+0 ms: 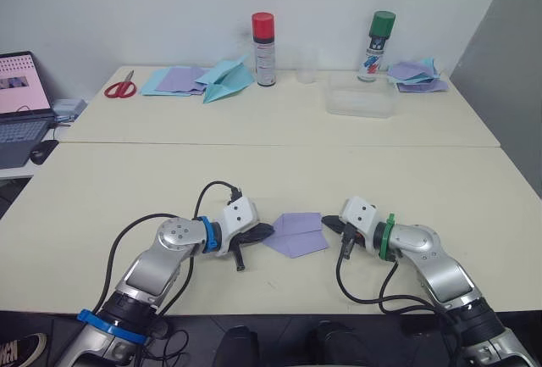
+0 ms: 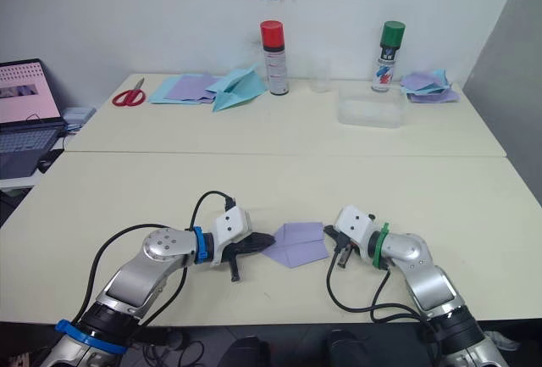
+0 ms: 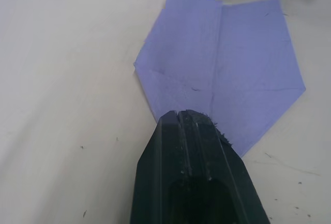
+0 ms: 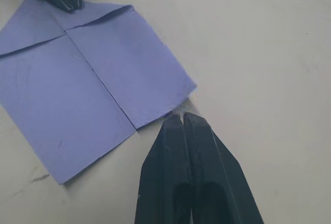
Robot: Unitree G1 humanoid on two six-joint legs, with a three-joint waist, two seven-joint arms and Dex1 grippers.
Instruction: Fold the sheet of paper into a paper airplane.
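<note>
Sheet of paper (image 1: 295, 233) flat on the near table (image 1: 254, 172), directly between the two grippers. Corner flaps folded to a centre crease, nose pointing at the left gripper (image 3: 187, 114); its jaws are closed, tips pressing that nose. Right gripper (image 4: 182, 118), jaws closed and holding nothing, touches the tail edge between the crease and a corner.

Judged step: early, nose formed, body not yet halved. Next: lift one side along the crease while the other tip pins.

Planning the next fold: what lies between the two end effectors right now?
The sheet of paper, partly folded, lies flat on the table between the left end effector and right end effector, as the left eye view shows.
</note>
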